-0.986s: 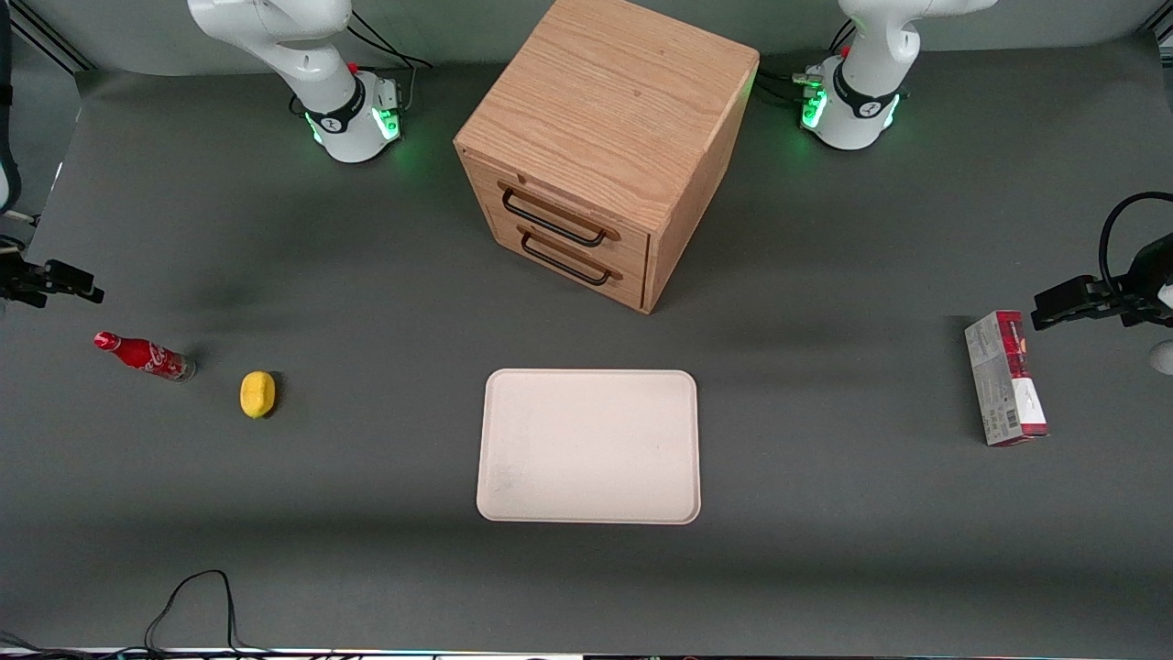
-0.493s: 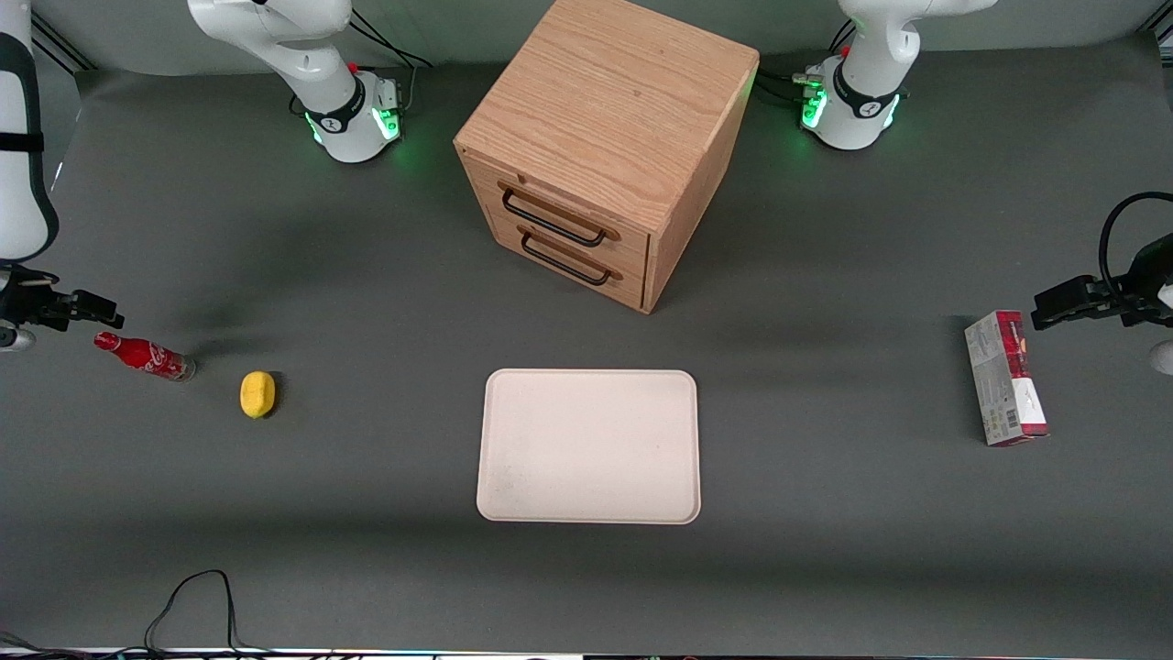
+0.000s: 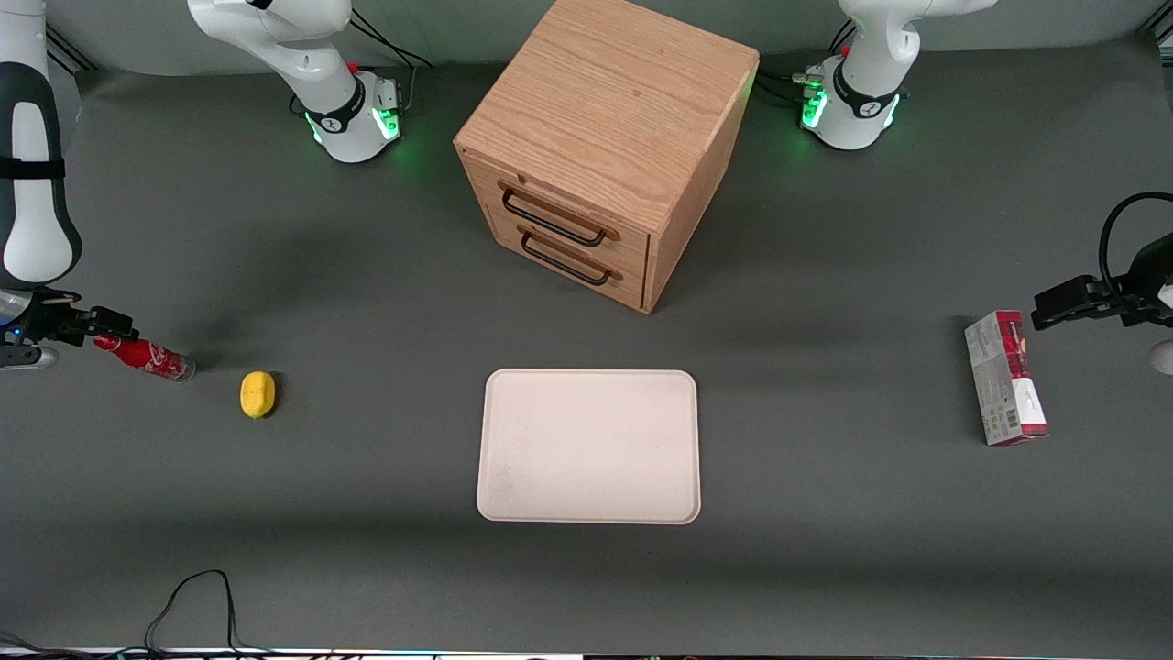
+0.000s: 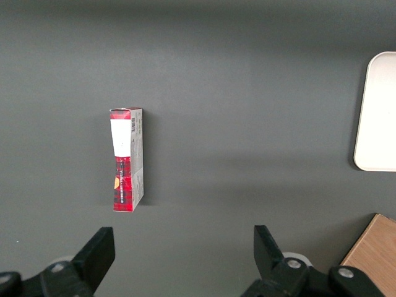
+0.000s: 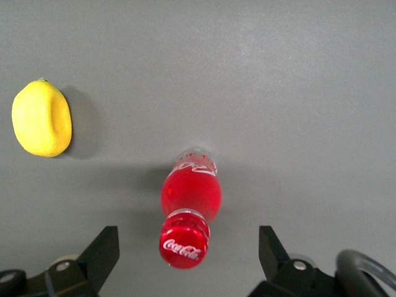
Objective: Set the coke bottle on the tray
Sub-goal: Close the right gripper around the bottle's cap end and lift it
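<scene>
The coke bottle (image 3: 151, 357), small and red with white script, stands on the grey table toward the working arm's end; the right wrist view shows its red cap from above (image 5: 184, 240). My right gripper (image 3: 108, 327) hovers over the cap, open and empty, with the cap between its two wide-apart black fingers (image 5: 102, 253). The gripper's middle (image 5: 187, 263) is just off the cap. The cream-white tray (image 3: 586, 446) lies empty at the table's middle, well away from the bottle, nearer the front camera than the cabinet. Its edge also shows in the left wrist view (image 4: 377, 111).
A yellow lemon (image 3: 257, 394) lies beside the bottle, toward the tray; it also shows in the right wrist view (image 5: 41, 119). A wooden two-drawer cabinet (image 3: 596, 147) stands farther back. A red-and-white carton (image 3: 1005, 378) lies toward the parked arm's end. A black cable (image 3: 192, 596) loops near the front edge.
My right gripper has moved in from the table's edge toward the bottle and now covers its cap in the front view. The bottle, lemon and tray have not moved.
</scene>
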Motion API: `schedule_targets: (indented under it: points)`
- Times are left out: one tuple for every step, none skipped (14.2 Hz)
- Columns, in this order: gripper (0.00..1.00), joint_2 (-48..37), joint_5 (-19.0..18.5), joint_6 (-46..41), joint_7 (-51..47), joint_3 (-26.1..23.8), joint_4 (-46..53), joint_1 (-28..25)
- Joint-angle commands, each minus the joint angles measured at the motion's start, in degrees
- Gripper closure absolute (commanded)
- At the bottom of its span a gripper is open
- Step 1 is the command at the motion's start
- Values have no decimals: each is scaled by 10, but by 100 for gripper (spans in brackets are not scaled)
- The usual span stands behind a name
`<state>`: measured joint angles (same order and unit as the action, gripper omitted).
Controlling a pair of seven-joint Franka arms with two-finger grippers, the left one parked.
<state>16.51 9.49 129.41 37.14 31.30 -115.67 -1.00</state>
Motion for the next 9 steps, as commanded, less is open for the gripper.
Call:
schedule_targets:
  points:
    - [3, 12, 26, 1, 27, 3, 12, 0]
    - [23, 12, 26, 1, 27, 3, 13, -1]
    - [46, 12, 26, 1, 27, 2, 13, -1]
    - [56, 12, 26, 1, 27, 2, 12, -1]
    - [72, 12, 25, 1, 27, 2, 12, -1]
    - [83, 12, 25, 1, 27, 2, 12, -1]
    - [91, 12, 26, 1, 27, 2, 12, -1]
    - [91, 13, 26, 1, 27, 2, 13, -1]
    - [94, 14, 26, 1, 27, 2, 13, -1]
